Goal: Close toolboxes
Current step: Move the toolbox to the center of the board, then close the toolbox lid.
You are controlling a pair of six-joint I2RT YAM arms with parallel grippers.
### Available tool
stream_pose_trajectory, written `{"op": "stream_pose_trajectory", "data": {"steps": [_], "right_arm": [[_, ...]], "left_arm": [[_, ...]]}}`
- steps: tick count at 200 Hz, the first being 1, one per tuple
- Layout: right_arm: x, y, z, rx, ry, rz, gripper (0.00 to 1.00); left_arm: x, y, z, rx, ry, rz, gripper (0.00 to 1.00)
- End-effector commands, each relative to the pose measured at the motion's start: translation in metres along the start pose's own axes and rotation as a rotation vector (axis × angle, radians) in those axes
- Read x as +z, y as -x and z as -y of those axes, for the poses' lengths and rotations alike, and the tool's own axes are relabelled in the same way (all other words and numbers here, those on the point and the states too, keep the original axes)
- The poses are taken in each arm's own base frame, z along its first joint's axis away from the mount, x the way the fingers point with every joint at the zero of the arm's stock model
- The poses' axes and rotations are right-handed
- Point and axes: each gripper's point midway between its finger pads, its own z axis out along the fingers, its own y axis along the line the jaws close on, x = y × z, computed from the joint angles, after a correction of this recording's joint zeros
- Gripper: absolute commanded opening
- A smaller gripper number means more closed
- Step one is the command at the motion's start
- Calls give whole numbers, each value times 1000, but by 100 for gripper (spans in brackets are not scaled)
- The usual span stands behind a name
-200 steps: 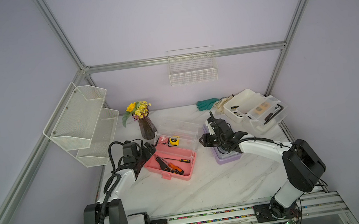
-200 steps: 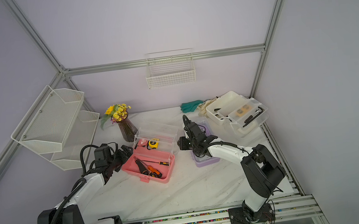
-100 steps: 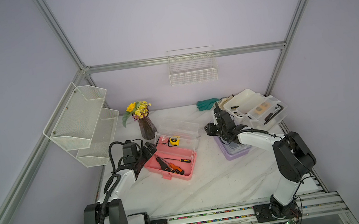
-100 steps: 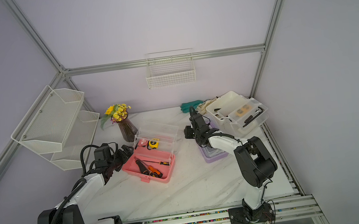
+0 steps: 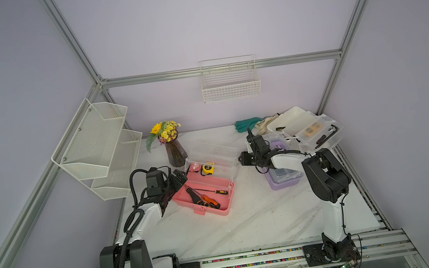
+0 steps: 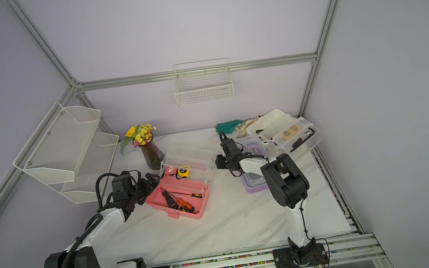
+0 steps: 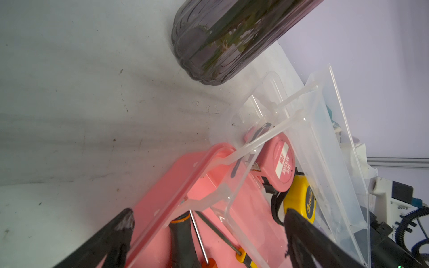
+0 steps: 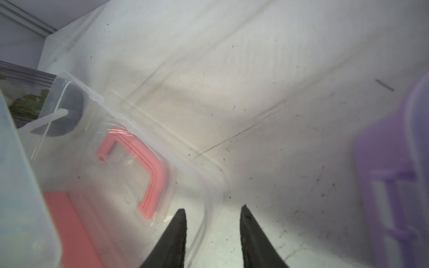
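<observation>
The pink plastic toolbox [image 5: 205, 198] sits left of centre on the white marble-look table [image 5: 248, 228]. The left end effector [image 5: 178, 179] is parked right at the box's short left end with its jaws spread wide. In the left wrist view one finger [image 7: 116, 232] hangs outside over the table and the other is over the inside, close to a yellow tape measure [image 7: 301, 204].

The box's long axis runs roughly left to right, with the right end a bit nearer the robot. Its clear hinged lid [image 5: 212, 154] stands open along the far long side, leaning back. Screwdrivers with orange and black handles [image 5: 208, 199] lie in the base.

The right end effector [image 5: 240, 160] is at the right end of that lid, jaws only narrowly parted. In the right wrist view the lid's thin rim looks like it passes between the fingertips [image 8: 181, 220]. It's too hazy to say if they touch it. The pink handle [image 8: 148, 167] shows through the plastic.

The purple plastic toolbox [image 5: 287, 182] lies under the right arm, long axis pointing front to back. The bigger white plastic toolbox [image 5: 294, 118] is open in the far right corner.
</observation>
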Motion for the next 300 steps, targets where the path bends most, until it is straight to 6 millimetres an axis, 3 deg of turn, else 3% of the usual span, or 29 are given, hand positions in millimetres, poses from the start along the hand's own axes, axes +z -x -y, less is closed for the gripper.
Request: {"op": "stream_pose_trajectory", "data": {"steps": [1,66,103,146,203,300], "right_arm": [[3,-9,17,24,-50,-21,40],[28,3,21,46,-70,14,33],[27,10,18,68,-67,40,16],[9,34,1,63,-8,116,0],[-29,65,-38,-71,128,308,0],[-84,96,-75,-254,178,540,0]], "left_arm": [[-4,-17,-2,8,-14,-57,100],[-1,-20,-3,4,-15,-70,100],[0,-24,-6,-3,-13,-75,100],[3,-24,-4,-8,-27,-86,100],[5,-29,-5,-25,-41,-96,100],[6,-32,0,-46,-77,-104,100]]}}
